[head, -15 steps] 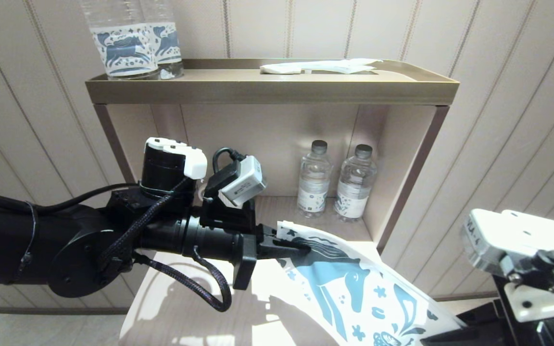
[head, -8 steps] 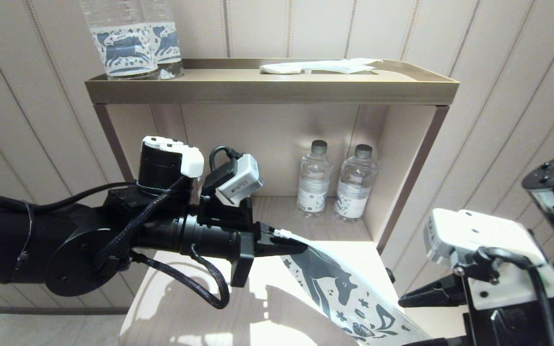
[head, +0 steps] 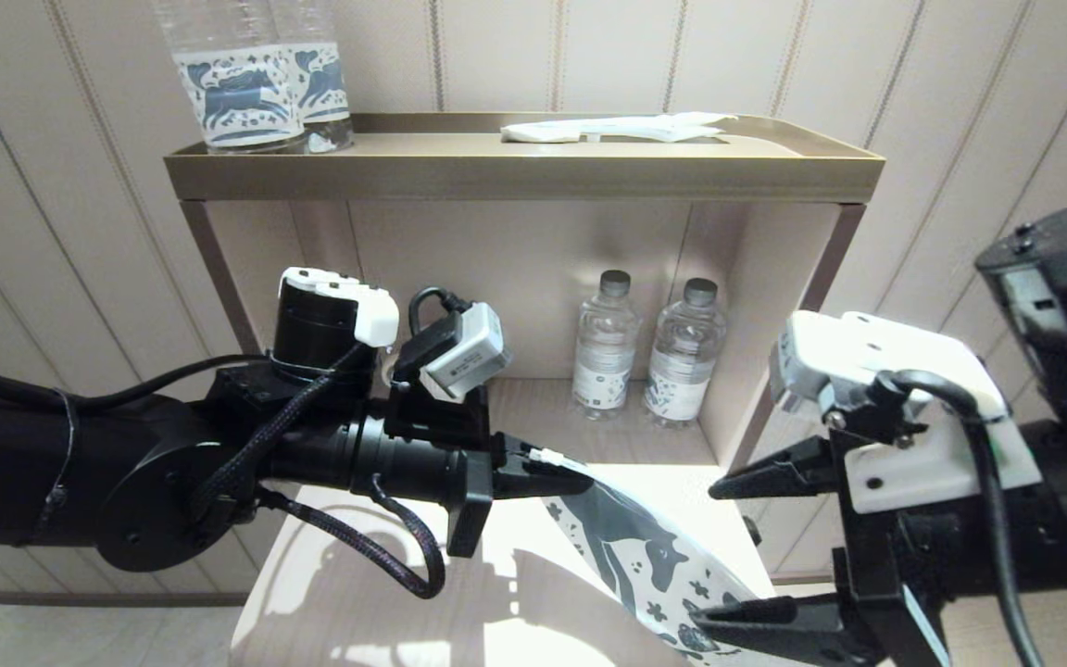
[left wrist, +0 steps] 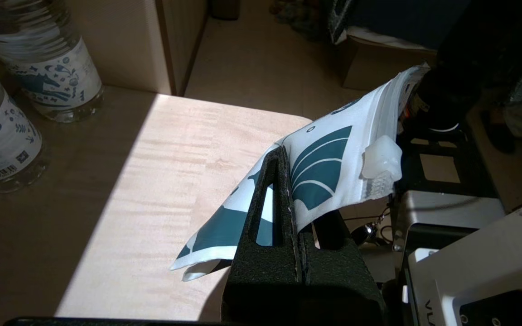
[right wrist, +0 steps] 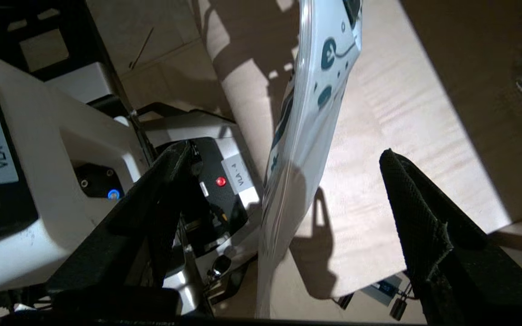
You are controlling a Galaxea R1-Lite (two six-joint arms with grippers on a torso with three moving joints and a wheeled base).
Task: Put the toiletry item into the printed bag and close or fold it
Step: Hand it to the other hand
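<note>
My left gripper (head: 559, 480) is shut on the top corner of the printed bag (head: 646, 556), a white pouch with a dark horse print. The bag hangs slanting down to the right above the wooden table (head: 348, 593). In the left wrist view the closed fingers (left wrist: 273, 181) pinch the bag (left wrist: 329, 158) beside its white zip slider (left wrist: 381, 158). My right gripper (head: 719, 551) stands open around the bag's lower end. In the right wrist view the bag (right wrist: 308, 104) passes edge-on between that gripper's (right wrist: 283, 160) spread fingers, touching neither. The toiletry item is out of view.
A brown shelf unit (head: 524, 176) stands behind the table. Two horse-label bottles (head: 246, 83) and a flat white packet (head: 617, 130) lie on its top. In its niche stand two small bottles (head: 605, 347), which also show in the left wrist view (left wrist: 48, 68).
My right gripper has opened and let go of the bag's lower end, then risen and moved left. The bag, earlier stretched flat between both grippers, now hangs from the left gripper alone.
</note>
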